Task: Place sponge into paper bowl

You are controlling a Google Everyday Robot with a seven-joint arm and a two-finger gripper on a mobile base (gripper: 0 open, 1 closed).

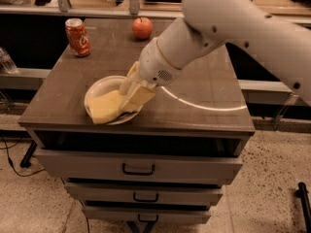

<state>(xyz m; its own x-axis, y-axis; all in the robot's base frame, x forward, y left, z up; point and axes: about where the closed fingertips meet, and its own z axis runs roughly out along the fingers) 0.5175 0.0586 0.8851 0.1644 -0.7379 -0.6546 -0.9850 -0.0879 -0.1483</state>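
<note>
Placing is nearly done. The two-finger gripper [132, 92] hangs over the shallow round white paper bowl [95, 87], its fingers closed on the pale yellow wavy-edged sponge [106, 107]. The sponge lies tilted across the bowl, its 8 o'clock corner overhanging the rim. The next move, I judge, is to open the fingers and lift clear toward 2 o'clock.

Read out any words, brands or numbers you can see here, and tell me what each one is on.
Soda can: pale script on red, too blurred to read.
Gripper over the paper bowl, holding the sponge: no text.
Apple, drawers: no text.
</note>
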